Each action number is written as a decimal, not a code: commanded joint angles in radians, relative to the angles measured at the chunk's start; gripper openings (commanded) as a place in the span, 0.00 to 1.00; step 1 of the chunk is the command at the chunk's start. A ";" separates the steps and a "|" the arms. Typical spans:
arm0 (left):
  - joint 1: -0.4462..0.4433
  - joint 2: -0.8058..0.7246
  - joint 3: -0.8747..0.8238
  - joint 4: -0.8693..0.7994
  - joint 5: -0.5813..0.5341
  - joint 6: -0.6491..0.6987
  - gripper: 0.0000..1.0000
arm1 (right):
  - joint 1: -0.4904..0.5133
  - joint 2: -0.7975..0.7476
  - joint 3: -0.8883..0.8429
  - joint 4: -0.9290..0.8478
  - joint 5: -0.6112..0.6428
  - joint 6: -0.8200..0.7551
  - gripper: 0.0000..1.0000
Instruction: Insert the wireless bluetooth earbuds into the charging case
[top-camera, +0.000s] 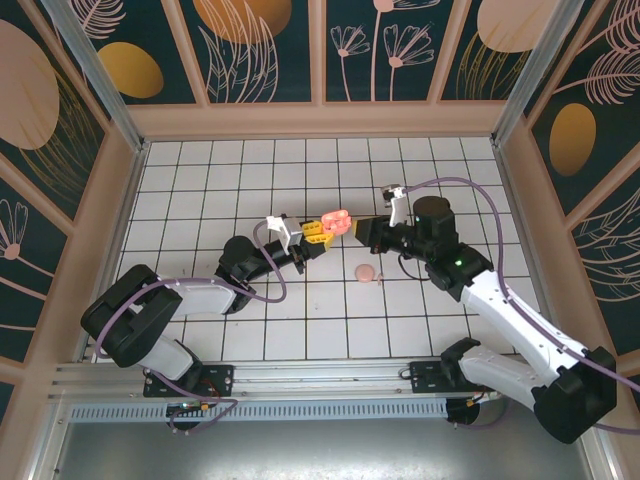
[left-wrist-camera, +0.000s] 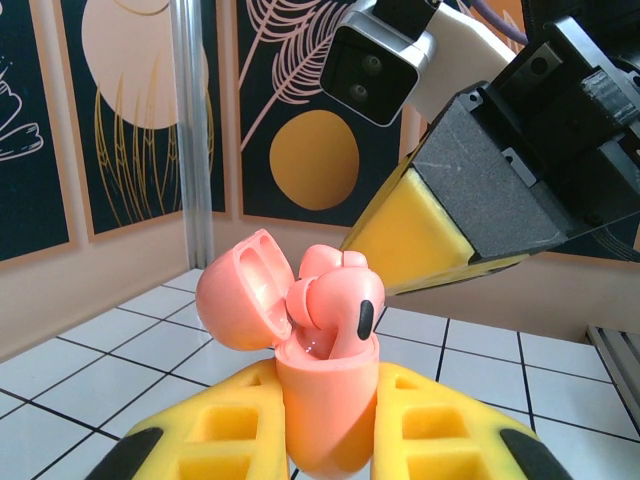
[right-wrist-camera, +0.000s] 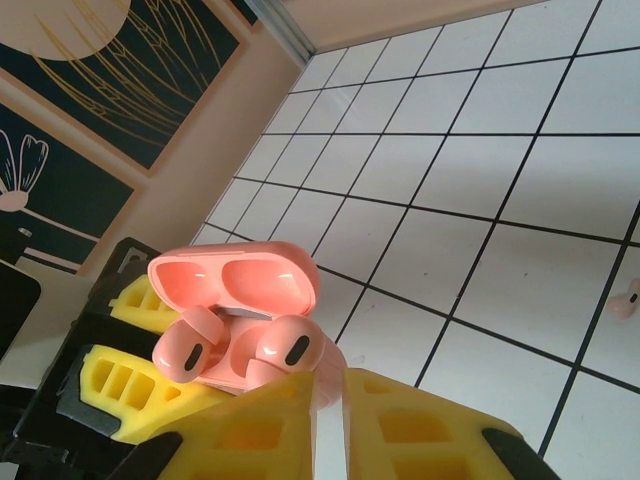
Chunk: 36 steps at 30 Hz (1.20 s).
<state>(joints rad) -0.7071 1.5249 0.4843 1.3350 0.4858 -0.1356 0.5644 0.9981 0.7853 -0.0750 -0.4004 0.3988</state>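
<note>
The salmon charging case (left-wrist-camera: 325, 405) is upright with its lid (left-wrist-camera: 240, 290) flipped open, and my left gripper (left-wrist-camera: 325, 385) is shut on its body. Two pink earbuds (right-wrist-camera: 290, 350) (right-wrist-camera: 190, 350) sit in the case's wells with their heads sticking up. My right gripper (right-wrist-camera: 330, 385) is nearly shut, with its yellow tips just under the nearer earbud and against the case; part of the case shows between its fingers. From above, both grippers (top-camera: 318, 232) (top-camera: 358, 228) meet at the case (top-camera: 335, 222) mid-table. A tiny pale pink bit (top-camera: 380, 279) lies on the tiles.
A pale pink round disc (top-camera: 366, 273) lies on the white tiled floor (top-camera: 250, 340) just in front of the grippers, beside the tiny bit (right-wrist-camera: 628, 298). Wooden walls with dark floral panels ring the table on three sides.
</note>
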 joint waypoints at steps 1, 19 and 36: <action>-0.001 -0.022 0.020 0.032 0.003 0.012 0.13 | 0.012 0.008 0.030 0.039 -0.021 -0.014 0.15; 0.000 -0.027 0.012 0.029 0.001 0.017 0.13 | 0.044 0.023 0.076 -0.015 0.003 -0.044 0.21; -0.001 -0.032 0.011 0.026 0.000 0.017 0.13 | 0.083 0.056 0.119 -0.022 0.034 -0.070 0.55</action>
<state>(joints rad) -0.7071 1.5219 0.4847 1.3342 0.4778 -0.1349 0.6380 1.0435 0.8703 -0.0944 -0.3862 0.3462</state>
